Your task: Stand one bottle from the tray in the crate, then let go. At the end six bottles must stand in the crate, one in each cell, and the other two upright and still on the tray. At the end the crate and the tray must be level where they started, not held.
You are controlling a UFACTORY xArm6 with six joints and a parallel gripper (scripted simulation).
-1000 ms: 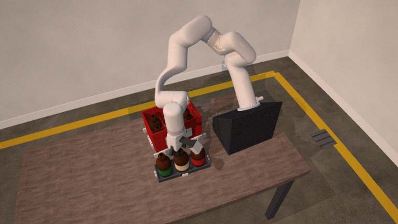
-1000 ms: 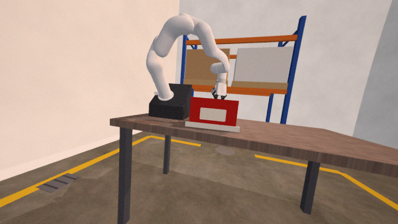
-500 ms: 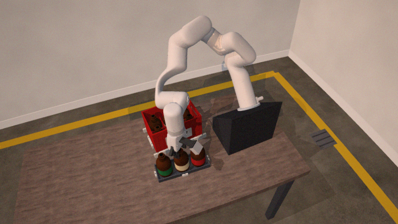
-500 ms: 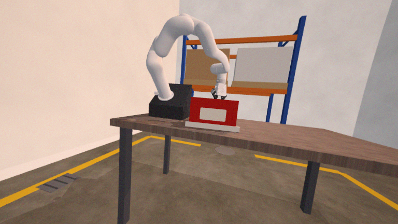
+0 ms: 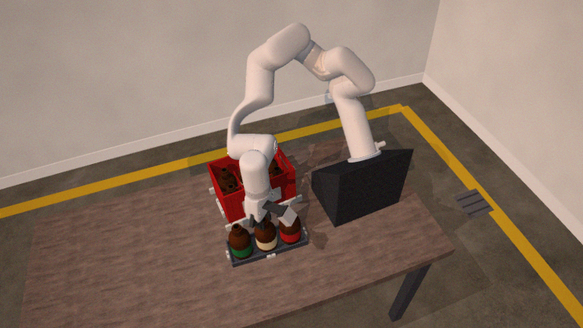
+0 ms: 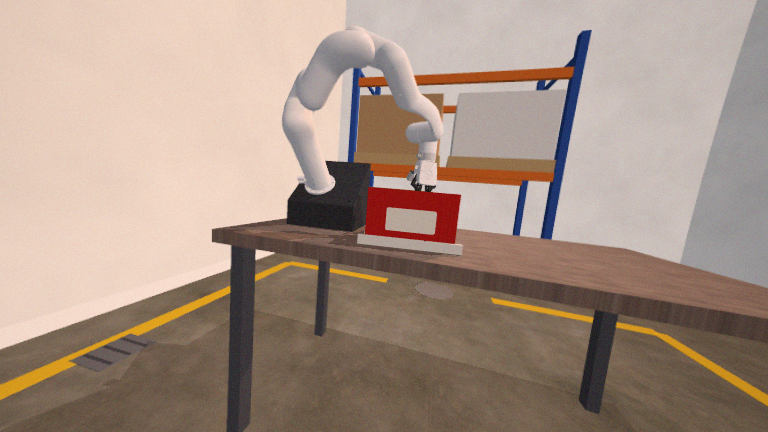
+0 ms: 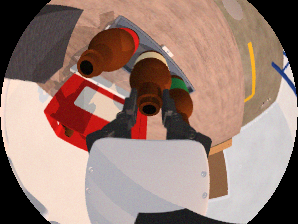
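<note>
A red crate stands on a pale base at the back of the wooden table, with several brown bottles in its cells. In front of it a dark tray (image 5: pixel 266 253) carries three upright brown bottles: green-labelled (image 5: pixel 240 243), cream-labelled (image 5: pixel 266 237) and red-labelled (image 5: pixel 289 231). My gripper (image 5: pixel 260 223) points down over the middle of the tray, and its fingers are shut on the neck of the cream-labelled bottle (image 7: pixel 149 78). In the wrist view my gripper (image 7: pixel 149 96) flanks that neck, with the red-labelled bottle (image 7: pixel 109 50) to one side. In the exterior view the crate (image 6: pixel 412 217) hides the tray.
The black block of the arm's base (image 5: pixel 360 185) stands right of the crate. A blue and orange rack (image 6: pixel 461 123) with boards stands behind the table. The table's front edge lies well away from the tray.
</note>
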